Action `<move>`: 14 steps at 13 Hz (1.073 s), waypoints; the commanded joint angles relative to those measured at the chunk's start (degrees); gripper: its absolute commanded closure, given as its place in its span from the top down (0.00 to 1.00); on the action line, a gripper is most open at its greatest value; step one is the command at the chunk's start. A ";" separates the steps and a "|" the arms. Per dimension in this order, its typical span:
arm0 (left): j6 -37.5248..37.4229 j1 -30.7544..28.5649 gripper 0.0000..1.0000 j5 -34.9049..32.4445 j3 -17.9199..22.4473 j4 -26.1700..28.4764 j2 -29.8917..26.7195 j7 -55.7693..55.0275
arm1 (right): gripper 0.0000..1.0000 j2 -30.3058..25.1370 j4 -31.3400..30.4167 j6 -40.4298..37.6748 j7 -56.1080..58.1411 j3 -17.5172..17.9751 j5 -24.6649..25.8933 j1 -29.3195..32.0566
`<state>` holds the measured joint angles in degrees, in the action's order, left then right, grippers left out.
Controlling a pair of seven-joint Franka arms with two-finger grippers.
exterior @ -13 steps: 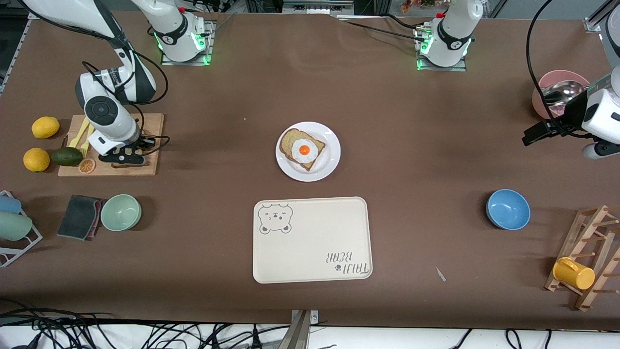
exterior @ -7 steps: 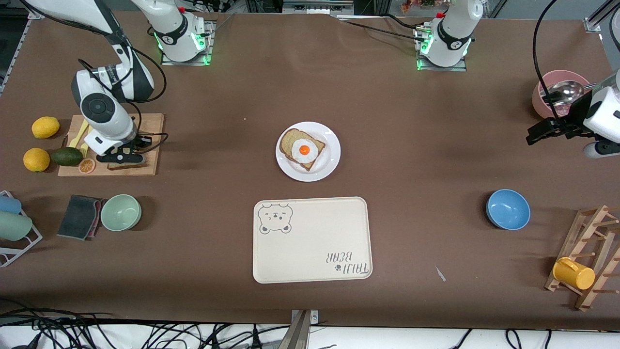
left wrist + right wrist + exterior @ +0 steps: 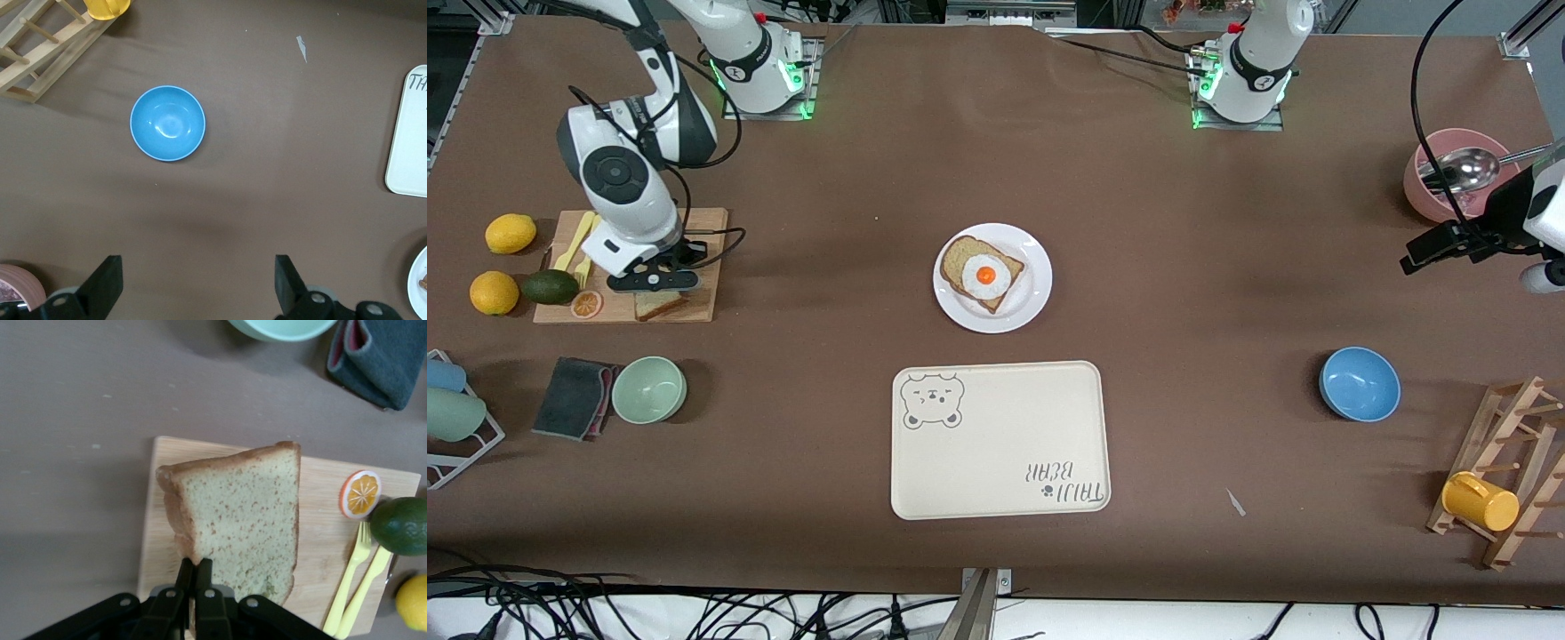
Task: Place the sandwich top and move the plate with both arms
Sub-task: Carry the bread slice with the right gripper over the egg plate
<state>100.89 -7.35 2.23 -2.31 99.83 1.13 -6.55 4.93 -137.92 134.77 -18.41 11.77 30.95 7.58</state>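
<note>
**Right gripper pinches bread edge above the board; plate waits mid-table**

Right gripper: fingers drawn narrow, closed on the crust edge of the sandwich top. Slice looks tilted, all of it raised off the cutting board; an edge pinch likely suits a flat slice that offers no other grip. In the front view the same gripper sits over that board, bread showing just under it.

On the board: orange slice, yellow fork, avocado.

Left gripper: fingers spread wide, holding nothing, waiting high over bare table near the blue bowl.

Plate at table centre, carrying the egg-topped slice, with the bear tray nearer the front camera
</note>
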 commanded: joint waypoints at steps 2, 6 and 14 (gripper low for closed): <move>0.44 -0.12 1.00 1.46 -0.15 0.01 -0.16 1.37 | 0.00 -0.72 1.60 -2.06 -11.80 7.30 -1.49 -2.29; 0.18 -0.21 1.00 1.46 -0.15 -0.25 -0.16 1.37 | 0.00 3.22 13.07 -12.12 -24.71 7.66 -12.04 -15.02; -0.08 0.58 1.00 1.37 -0.41 -0.25 -0.08 1.28 | 0.00 21.84 44.38 -22.53 -50.99 11.70 -16.19 -33.48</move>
<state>100.97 -6.89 2.24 -2.70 99.83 1.18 -6.52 19.97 -102.32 115.22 -65.38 23.37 15.02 -21.87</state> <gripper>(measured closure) 0.000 0.956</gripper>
